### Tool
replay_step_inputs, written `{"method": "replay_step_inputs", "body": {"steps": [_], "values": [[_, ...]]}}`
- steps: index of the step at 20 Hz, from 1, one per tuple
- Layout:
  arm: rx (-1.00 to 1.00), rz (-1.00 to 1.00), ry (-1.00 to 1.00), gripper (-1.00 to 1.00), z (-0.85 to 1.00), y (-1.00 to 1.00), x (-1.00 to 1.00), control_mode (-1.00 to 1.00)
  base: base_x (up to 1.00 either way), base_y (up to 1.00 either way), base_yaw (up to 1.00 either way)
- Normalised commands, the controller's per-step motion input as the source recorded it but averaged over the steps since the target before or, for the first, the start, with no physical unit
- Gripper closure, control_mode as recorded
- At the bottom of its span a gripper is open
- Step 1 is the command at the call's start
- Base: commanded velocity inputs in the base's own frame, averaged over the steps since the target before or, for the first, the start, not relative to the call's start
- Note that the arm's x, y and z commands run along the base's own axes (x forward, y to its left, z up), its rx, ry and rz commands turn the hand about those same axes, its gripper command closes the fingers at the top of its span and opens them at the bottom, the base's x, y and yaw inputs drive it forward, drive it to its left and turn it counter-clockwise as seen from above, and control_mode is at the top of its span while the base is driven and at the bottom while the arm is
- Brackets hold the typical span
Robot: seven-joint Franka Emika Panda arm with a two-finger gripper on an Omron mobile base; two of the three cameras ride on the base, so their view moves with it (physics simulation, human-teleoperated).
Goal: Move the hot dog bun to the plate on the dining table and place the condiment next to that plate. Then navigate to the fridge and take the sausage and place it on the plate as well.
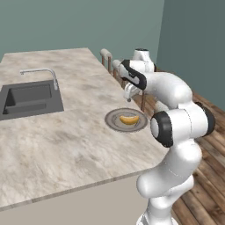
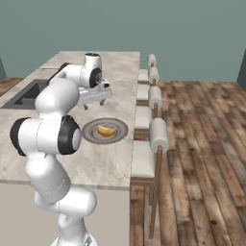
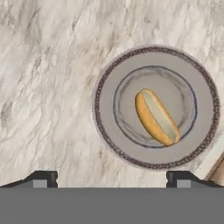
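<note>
The hot dog bun (image 3: 157,117), golden-tan with a pale split, lies in the middle of the plate (image 3: 105,109). The light grey plate (image 1: 112,119) rests on the dining table (image 1: 79,132) near its right edge, with the bun (image 1: 129,119) on it. My gripper (image 1: 132,96) hovers above the table just behind the plate, open and empty. From the right, the gripper (image 2: 94,104) hangs over the far side of the plate (image 2: 89,130) and the bun (image 2: 106,130). In the hand view the fingertips (image 3: 41,179) stand wide apart below the plate. The condiment, fridge and sausage are out of view.
A dark inset sink (image 1: 30,99) with a thin metal faucet (image 1: 44,72) sits at the table's left. White-cushioned stools (image 2: 156,134) line the table's right edge over a wooden floor (image 2: 202,158). Bare marbled top spreads around the plate.
</note>
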Motion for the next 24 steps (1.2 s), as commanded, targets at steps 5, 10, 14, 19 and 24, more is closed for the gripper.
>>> {"method": "replay_step_inputs", "body": {"steps": [5, 10, 14, 19, 24], "values": [[0.01, -0.62, -0.12, -1.0, 0.23, 0.06, -0.31, -1.0, 0.0, 0.0, 0.0], [0.0, -0.58, -0.05, -1.0, 0.0, 0.27, -0.2, -1.0, 0.0, 0.0, 0.0], [0.0, -0.21, -0.01, -1.0, 0.0, 0.04, -0.49, 1.0, -0.24, 0.0, -0.05], [0.0, 0.0, 0.0, -1.0, 0.0, 0.0, 0.0, 1.0, -1.0, 0.08, -0.21], [0.0, 0.0, 0.0, -1.0, 0.0, 0.0, 0.0, 1.0, -0.95, 0.27, 0.17]]}}
